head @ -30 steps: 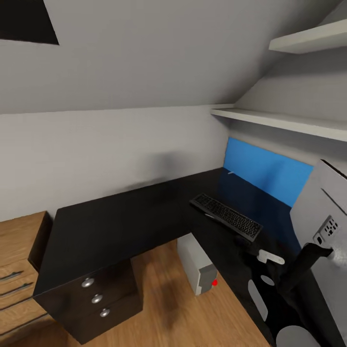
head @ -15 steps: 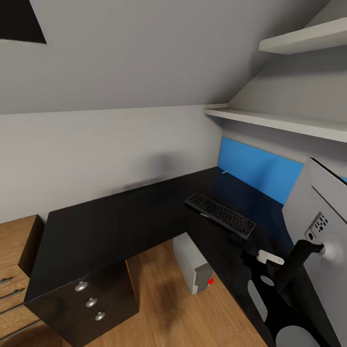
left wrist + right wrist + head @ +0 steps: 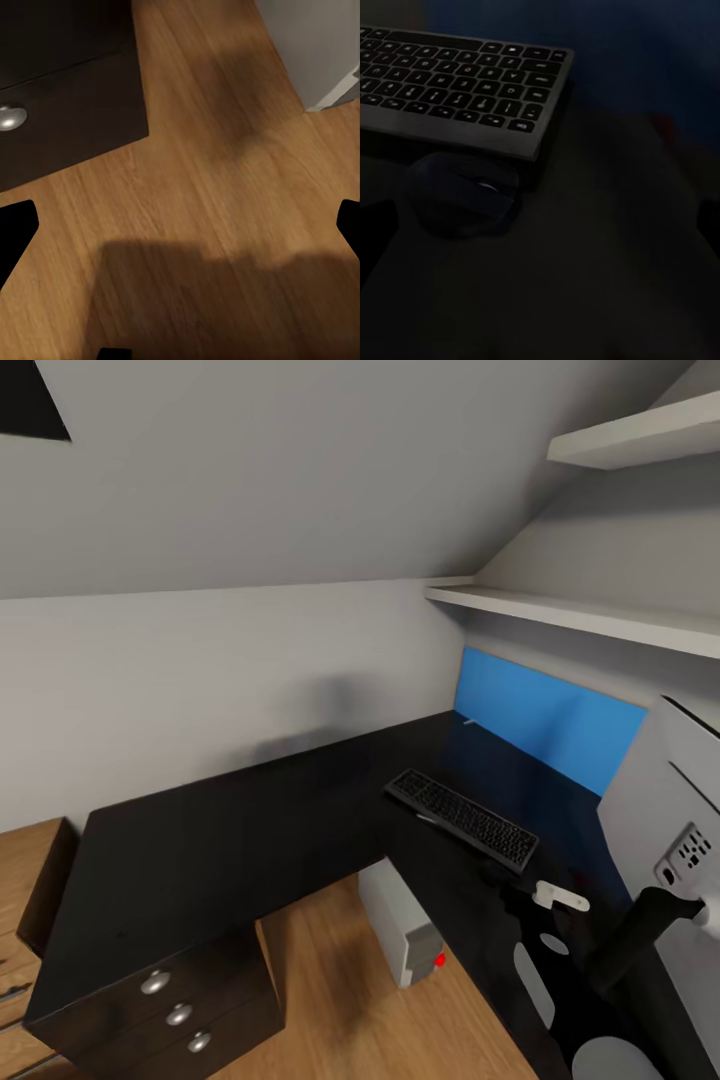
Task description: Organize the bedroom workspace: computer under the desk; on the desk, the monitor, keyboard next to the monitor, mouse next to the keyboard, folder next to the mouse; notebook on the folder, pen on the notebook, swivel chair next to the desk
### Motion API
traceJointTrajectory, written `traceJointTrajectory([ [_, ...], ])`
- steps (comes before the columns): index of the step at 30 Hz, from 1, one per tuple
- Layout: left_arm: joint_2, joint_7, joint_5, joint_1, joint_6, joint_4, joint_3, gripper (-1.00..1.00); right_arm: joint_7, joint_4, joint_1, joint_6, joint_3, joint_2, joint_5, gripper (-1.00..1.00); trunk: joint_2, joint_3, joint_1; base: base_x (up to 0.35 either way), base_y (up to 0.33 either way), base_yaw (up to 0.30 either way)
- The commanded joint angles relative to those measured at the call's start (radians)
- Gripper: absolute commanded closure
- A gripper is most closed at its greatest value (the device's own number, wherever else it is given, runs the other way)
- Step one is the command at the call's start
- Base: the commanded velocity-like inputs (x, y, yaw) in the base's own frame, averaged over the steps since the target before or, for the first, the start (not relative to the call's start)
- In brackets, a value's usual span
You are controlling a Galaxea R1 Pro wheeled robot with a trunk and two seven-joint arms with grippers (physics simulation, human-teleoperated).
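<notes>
Glossy black desk (image 3: 230, 830) carries the keyboard (image 3: 462, 819); mouse (image 3: 461, 191) touches its edge. Computer (image 3: 400, 925) at 6 o'clock, below. Left gripper (image 3: 180, 225) fingers spread; right gripper state indeterminate.

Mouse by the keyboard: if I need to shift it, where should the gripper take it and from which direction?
Probably across its two long sides, coming straight down from above. The mouse is a low rounded oval lying flat on the desk, so only its flanks offer grip. One long side sits close against the keyboard edge, so take care with the finger on that side.
</notes>
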Motion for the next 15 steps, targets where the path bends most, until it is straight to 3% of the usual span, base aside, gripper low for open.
traceJointTrajectory([
  [1,0.000,0.003,0.005,-0.001,-0.003,0.001,-0.004,-1.00,-0.002,0.002,-0.001,-0.006,0.002,0.000,-0.011,-1.00,-0.001,-0.001,0.000,0.131,0.000,0.000],
  [8,0.000,0.002,0.005,-0.001,-0.003,0.001,-0.004,-1.00,-0.001,0.019,-0.001,-0.008,0.004,0.002,-0.010,-1.00,-0.001,-0.001,0.000,0.240,0.000,0.000],
  [15,0.000,0.002,0.005,-0.001,-0.003,0.001,-0.004,-1.00,-0.001,0.022,-0.001,-0.008,0.005,0.003,-0.009,-1.00,-0.001,-0.001,0.000,0.072,0.000,0.000],
])
